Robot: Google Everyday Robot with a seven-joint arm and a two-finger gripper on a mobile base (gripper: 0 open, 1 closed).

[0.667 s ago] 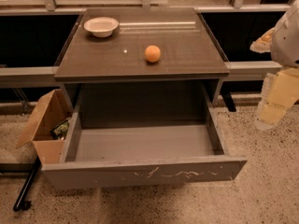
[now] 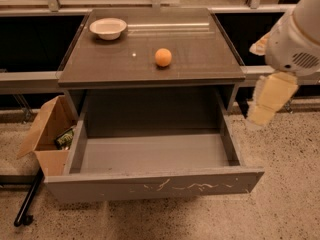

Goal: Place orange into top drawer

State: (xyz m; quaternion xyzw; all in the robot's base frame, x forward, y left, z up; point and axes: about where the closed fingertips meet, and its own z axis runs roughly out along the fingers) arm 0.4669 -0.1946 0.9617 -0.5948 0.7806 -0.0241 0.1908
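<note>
The orange (image 2: pixel 163 57) sits near the middle of the table (image 2: pixel 205 44), free on all sides and well apart from the white bowl (image 2: pixel 108 28) at the back left corner, so a grasp from above would meet nothing else; the top drawer (image 2: pixel 150 185) is pulled fully out below, its scratched front panel towards the camera and its grey inside bare, ready to take the fruit; the hand (image 2: pixel 264 106) hangs off the table's right edge, beside the drawer's right wall and higher than the tabletop, well apart from the orange and holding nothing of the task; how far open it is I cannot tell; the grasp looks not yet begun; a cardboard box (image 2: pixel 47 129) stands on the floor, left of the drawer.
</note>
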